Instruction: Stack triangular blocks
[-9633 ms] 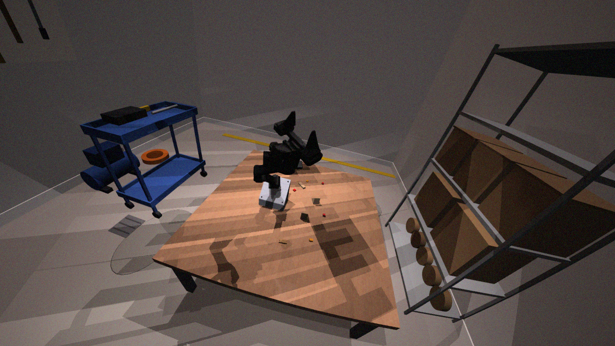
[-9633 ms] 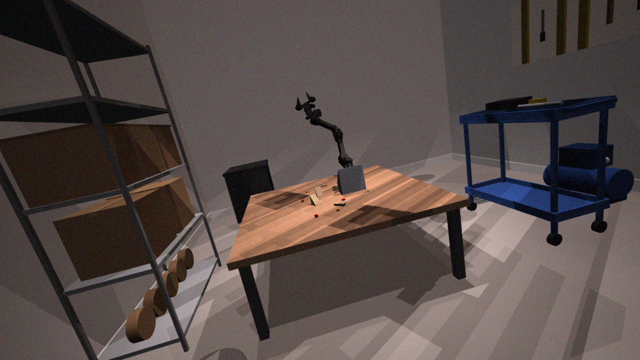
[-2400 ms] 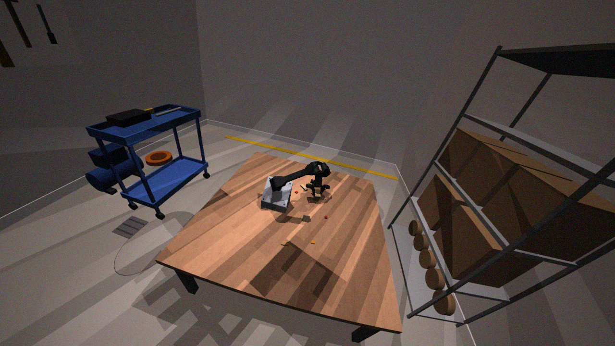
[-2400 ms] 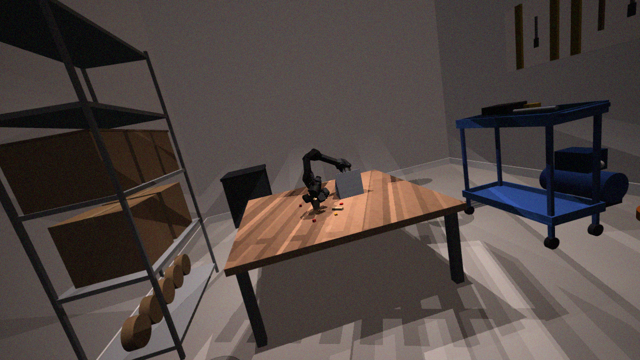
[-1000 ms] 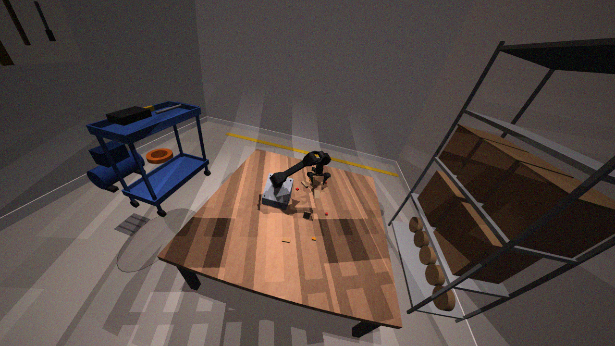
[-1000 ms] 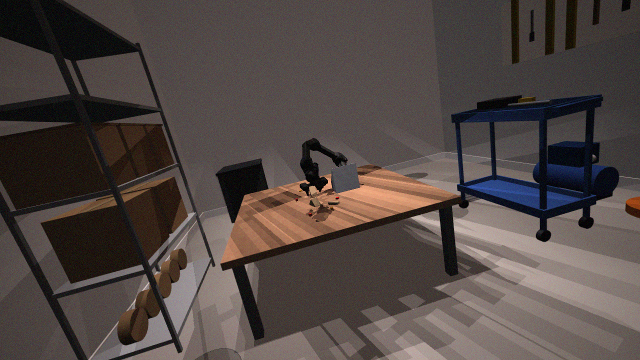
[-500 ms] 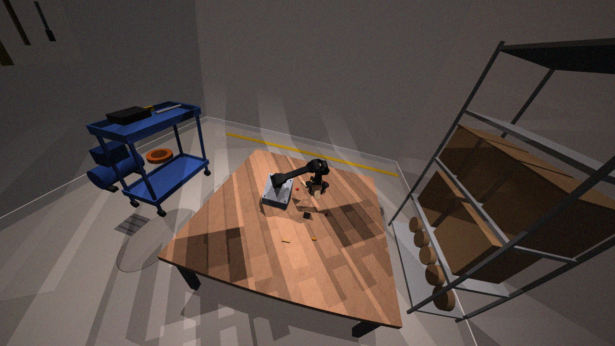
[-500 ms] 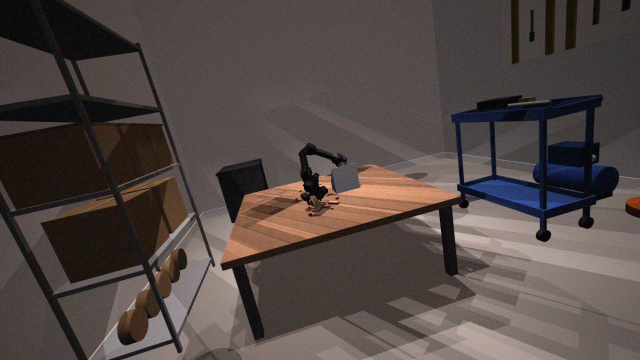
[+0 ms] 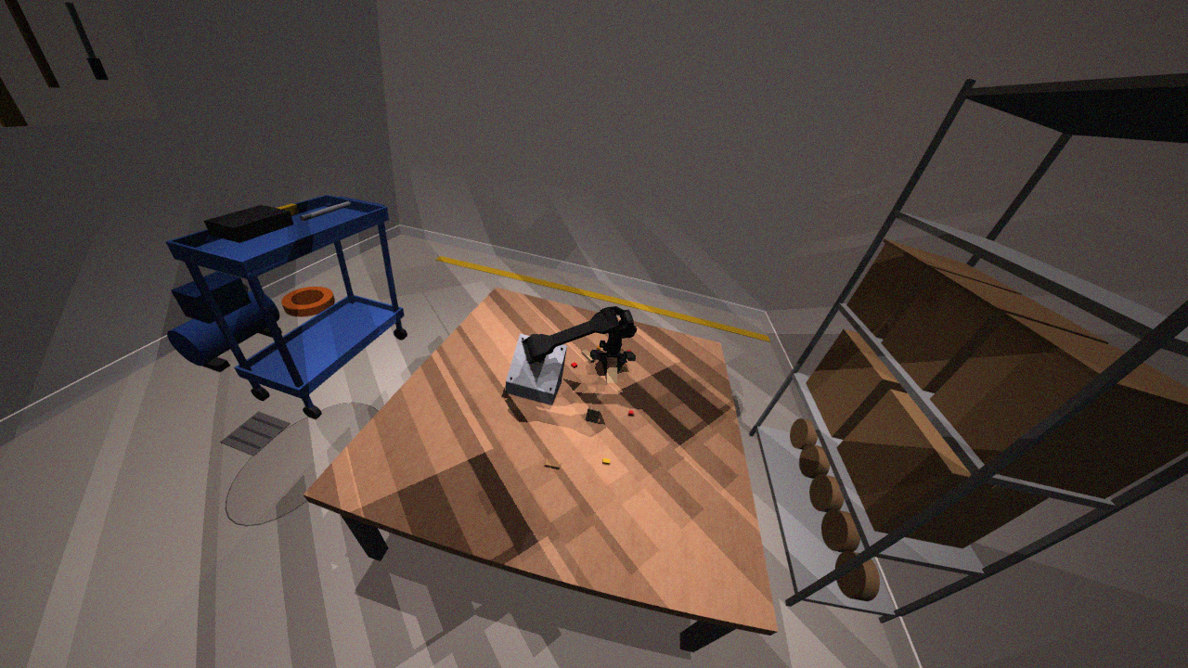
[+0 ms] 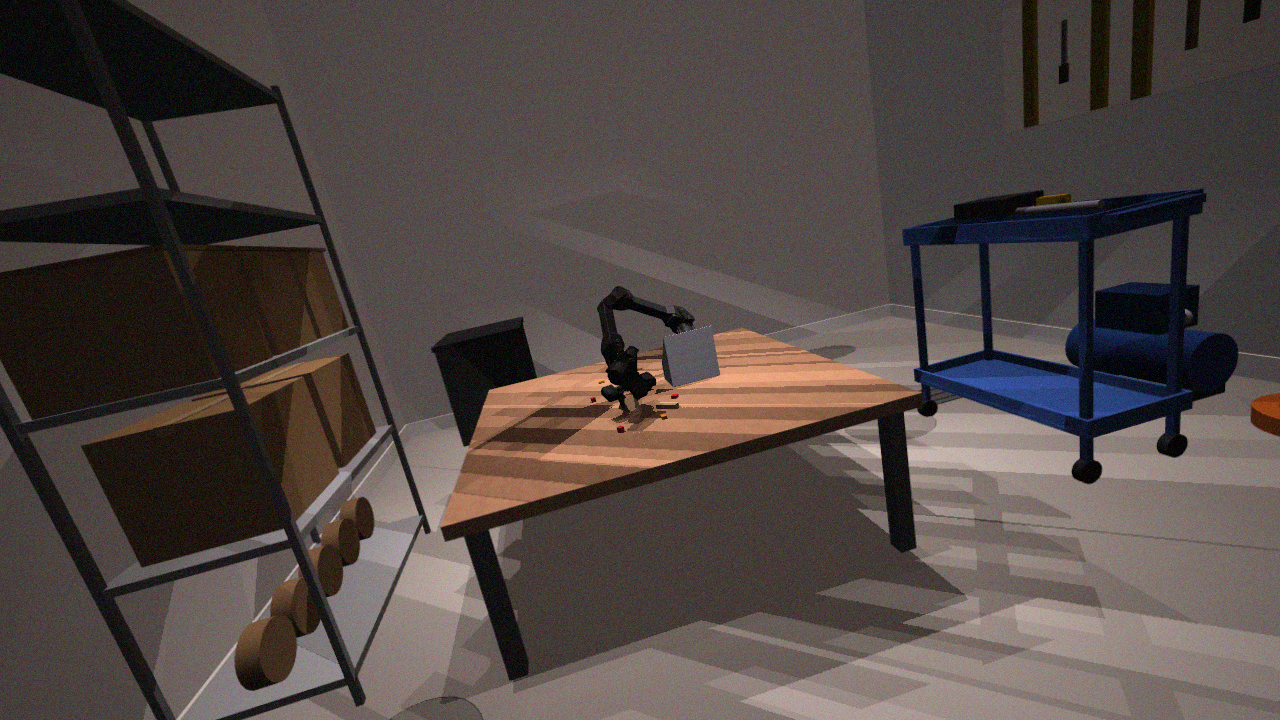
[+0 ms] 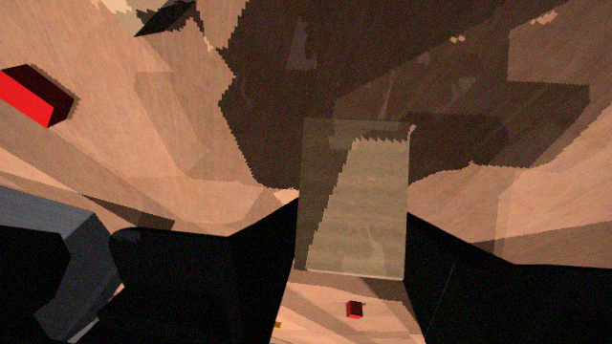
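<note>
The gripper (image 9: 612, 367) (image 10: 629, 397) (image 11: 343, 207) is partly open, pinching a pale tan wood-grained block (image 9: 612, 376) (image 10: 631, 405) (image 11: 359, 203) between both fingers. The block sits low over the brown wooden table (image 9: 665, 532) (image 10: 733, 425) (image 11: 186, 119); contact cannot be determined. The jointed black robot arm (image 9: 575, 332) (image 10: 646, 307) is bent, hand pointing downward.
</note>
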Controlling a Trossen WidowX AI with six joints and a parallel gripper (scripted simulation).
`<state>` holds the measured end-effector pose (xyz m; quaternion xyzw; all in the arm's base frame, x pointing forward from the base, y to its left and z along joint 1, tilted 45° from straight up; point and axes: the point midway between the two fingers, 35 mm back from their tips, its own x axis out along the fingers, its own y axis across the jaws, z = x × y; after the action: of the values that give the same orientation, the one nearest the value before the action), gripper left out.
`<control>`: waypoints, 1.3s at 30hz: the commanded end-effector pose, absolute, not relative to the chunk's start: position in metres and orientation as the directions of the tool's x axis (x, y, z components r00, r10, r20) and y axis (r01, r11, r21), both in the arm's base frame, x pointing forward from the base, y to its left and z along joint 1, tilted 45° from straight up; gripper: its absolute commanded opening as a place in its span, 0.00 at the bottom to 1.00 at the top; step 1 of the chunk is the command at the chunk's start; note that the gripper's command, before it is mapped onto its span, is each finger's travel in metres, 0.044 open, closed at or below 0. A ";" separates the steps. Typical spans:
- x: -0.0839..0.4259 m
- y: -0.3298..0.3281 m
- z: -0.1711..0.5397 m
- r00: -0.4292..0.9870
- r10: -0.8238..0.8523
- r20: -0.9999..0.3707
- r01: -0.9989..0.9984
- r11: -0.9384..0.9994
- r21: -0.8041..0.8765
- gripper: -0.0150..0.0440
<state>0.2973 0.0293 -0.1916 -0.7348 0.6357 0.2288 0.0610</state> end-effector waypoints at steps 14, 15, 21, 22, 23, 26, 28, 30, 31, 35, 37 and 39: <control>0.301 0.060 -0.163 0.088 -0.903 -0.420 -0.962 -0.187 0.201 0.25; 0.301 0.063 -0.160 0.088 -0.903 -0.421 -0.962 -0.187 0.201 0.25; 0.301 0.083 -0.140 0.088 -0.903 -0.421 -0.962 -0.187 0.201 0.25; 0.301 0.086 -0.136 0.087 -0.903 -0.421 -0.962 -0.187 0.201 0.25; 0.300 0.089 -0.133 0.087 -0.903 -0.420 -0.962 -0.187 0.201 0.25; 0.299 0.098 -0.122 0.087 -0.904 -0.419 -0.962 -0.186 0.201 0.25; 0.299 0.100 -0.120 0.087 -0.904 -0.419 -0.962 -0.186 0.201 0.25; 0.299 0.100 -0.120 0.087 -0.904 -0.419 -0.962 -0.186 0.201 0.25; 0.299 0.100 -0.120 0.087 -0.904 -0.419 -0.962 -0.186 0.201 0.25; 0.298 0.098 -0.122 0.086 -0.906 -0.414 -0.965 -0.179 0.190 0.25; 0.298 0.098 -0.122 0.084 -0.907 -0.413 -0.979 -0.152 0.135 0.25; 0.298 0.098 -0.122 0.082 -0.907 -0.413 -0.990 -0.123 0.073 0.25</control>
<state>0.2983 0.0975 -0.1221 -0.7315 0.6445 0.2041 0.0890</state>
